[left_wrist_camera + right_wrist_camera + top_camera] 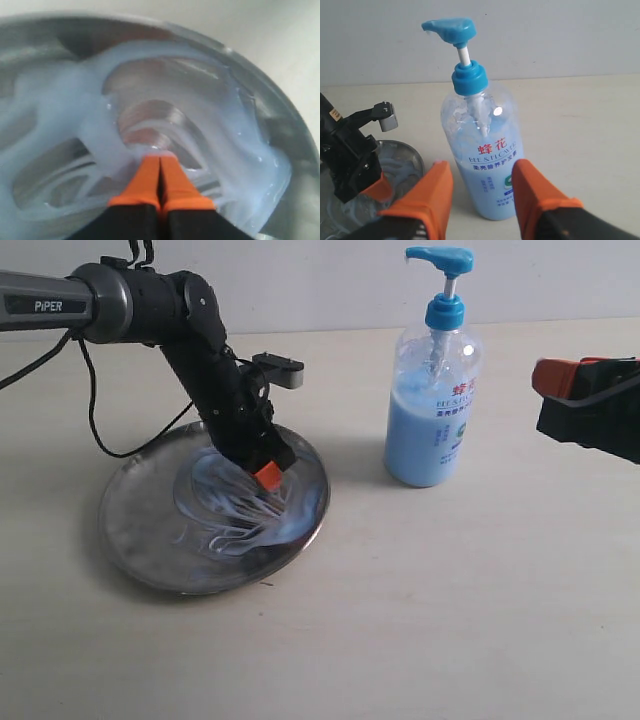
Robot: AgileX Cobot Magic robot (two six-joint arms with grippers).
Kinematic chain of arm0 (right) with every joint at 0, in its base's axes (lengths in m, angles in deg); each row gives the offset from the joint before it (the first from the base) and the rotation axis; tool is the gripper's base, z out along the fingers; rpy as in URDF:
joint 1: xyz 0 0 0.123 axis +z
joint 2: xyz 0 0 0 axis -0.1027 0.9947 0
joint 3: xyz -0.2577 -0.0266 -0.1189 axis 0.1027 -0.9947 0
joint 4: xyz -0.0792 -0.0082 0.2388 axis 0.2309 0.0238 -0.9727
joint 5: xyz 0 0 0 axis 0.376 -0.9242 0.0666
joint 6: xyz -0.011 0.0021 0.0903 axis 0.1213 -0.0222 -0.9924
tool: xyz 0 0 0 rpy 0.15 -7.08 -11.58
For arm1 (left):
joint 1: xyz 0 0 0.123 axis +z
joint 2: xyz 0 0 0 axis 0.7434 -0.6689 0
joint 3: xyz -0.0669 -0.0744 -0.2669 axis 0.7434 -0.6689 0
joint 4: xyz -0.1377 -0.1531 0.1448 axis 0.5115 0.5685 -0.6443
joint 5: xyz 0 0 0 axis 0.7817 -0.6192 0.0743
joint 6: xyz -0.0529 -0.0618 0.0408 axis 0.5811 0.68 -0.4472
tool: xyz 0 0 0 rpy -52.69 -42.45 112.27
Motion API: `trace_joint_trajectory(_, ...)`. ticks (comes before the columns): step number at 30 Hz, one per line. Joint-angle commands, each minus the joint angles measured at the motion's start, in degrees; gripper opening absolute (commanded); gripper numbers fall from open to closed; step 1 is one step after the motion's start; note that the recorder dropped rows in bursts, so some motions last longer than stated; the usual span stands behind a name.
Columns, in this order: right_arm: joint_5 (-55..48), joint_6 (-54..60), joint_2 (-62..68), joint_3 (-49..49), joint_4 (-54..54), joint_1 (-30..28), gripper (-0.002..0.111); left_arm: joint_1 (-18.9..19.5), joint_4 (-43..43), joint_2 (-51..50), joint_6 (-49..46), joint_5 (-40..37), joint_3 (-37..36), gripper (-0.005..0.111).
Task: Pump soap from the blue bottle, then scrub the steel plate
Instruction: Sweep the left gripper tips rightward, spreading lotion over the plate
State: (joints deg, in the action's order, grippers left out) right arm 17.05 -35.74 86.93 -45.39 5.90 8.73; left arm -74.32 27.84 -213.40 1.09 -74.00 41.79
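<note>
A pale table (480, 640) fills the exterior view. At lower left lies the steel plate (130, 535), flat for scrubbing. Right of centre the blue bottle (432, 410) stands upright, apart from the plate, with its pump head raised. The left gripper (266, 474), fingers pressed together and holding nothing, dips its tips into the soap (225, 508), seemingly to spread it. At the right edge the right gripper (481, 180) is spread and empty, facing the bottle.

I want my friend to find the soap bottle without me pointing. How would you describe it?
On the pale table, find the round steel plate. To its right in the exterior view stands the blue bottle: the only tall thing, clear, with a bright blue pump head.
</note>
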Motion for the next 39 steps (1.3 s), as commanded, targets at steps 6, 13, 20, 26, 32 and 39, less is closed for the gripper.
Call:
trace_joint_trajectory(6,0.5,0.3,-0.4,-0.2,0.4,0.0,0.040,-3.0,-2.7,1.6,-2.0,1.6,-10.6,0.000)
trace_joint_trajectory(13,0.2,0.2,-0.4,-0.2,0.4,0.0,0.040,-6.0,-1.9,5.6,-2.2,4.8,-15.3,0.000)
trace_joint_trajectory(20,-0.2,0.2,-0.4,-0.2,0.3,0.0,0.040,-7.6,-1.5,6.2,-2.2,7.1,-16.6,0.000)
trace_joint_trajectory(26,-0.4,0.2,-0.4,-0.2,0.3,0.0,0.040,-7.6,-1.7,6.2,-2.2,10.3,-16.4,0.000)
trace_joint_trajectory(32,-0.4,0.2,-0.4,-0.2,0.3,0.0,0.040,-7.6,-2.4,3.4,-1.5,7.4,-10.6,0.000)
trace_joint_trajectory(39,-0.4,0.2,-0.4,-0.2,0.3,0.0,0.040,-7.6,-4.5,-0.2,0.9,4.2,-1.7,0.000)
